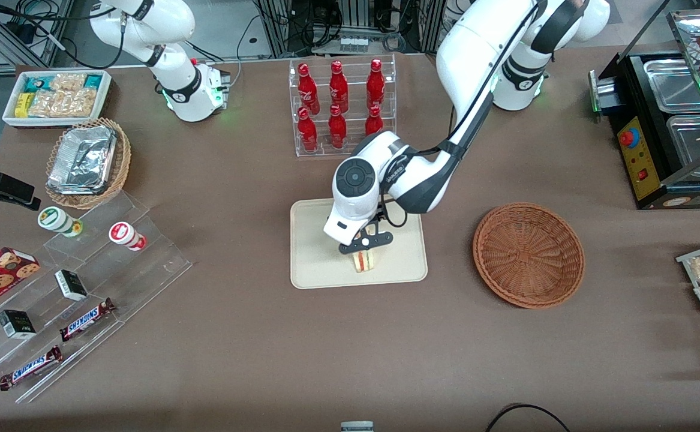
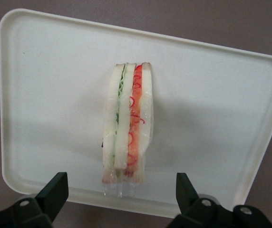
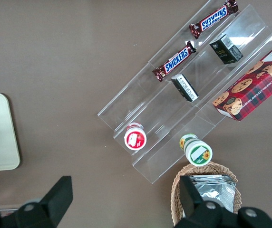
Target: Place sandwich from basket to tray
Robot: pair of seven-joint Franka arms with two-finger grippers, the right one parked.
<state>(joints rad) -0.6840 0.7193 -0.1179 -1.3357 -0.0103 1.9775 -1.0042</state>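
Note:
The sandwich (image 1: 363,261) stands on its edge on the cream tray (image 1: 314,264), around the tray's middle. In the left wrist view the sandwich (image 2: 128,123) shows white bread with green and red filling, resting on the tray (image 2: 45,71). My left gripper (image 1: 365,242) hovers just above the sandwich. That gripper (image 2: 121,194) is open, its black fingertips (image 2: 55,190) wide apart on either side of the sandwich and touching nothing. The reddish-brown basket (image 1: 528,254) sits empty beside the tray, toward the working arm's end of the table.
A clear rack of red bottles (image 1: 341,105) stands farther from the front camera than the tray. A stepped acrylic shelf with snacks (image 1: 86,288), a wicker basket holding foil (image 1: 89,162) and a white snack box (image 1: 56,96) lie toward the parked arm's end. A black warmer (image 1: 667,120) stands at the working arm's end.

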